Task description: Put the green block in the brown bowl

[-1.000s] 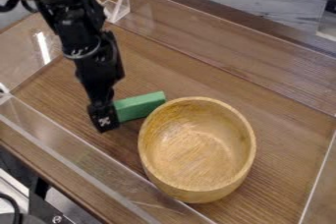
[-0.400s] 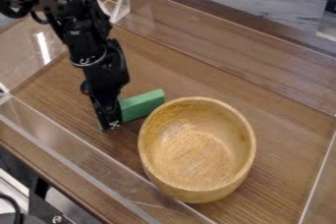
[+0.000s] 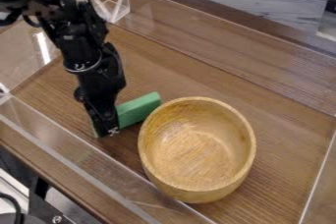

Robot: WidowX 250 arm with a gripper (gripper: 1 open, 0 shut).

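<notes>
The green block (image 3: 141, 106) lies on the wooden table just left of the brown bowl (image 3: 245, 128), with its right end close to the bowl's rim. My black gripper (image 3: 108, 123) comes down from the upper left, and its fingers are shut on the block's left end. That end is hidden behind the fingers. The bowl is upright and holds nothing.
Clear acrylic walls (image 3: 53, 144) fence the wooden table (image 3: 223, 66) at the front, left and back. A transparent panel (image 3: 121, 7) stands at the back left behind the arm. Bare wood shows behind and to the right of the bowl.
The gripper's fingers have shut on the left end of the green block. The arm shifted slightly and the block barely moved.
</notes>
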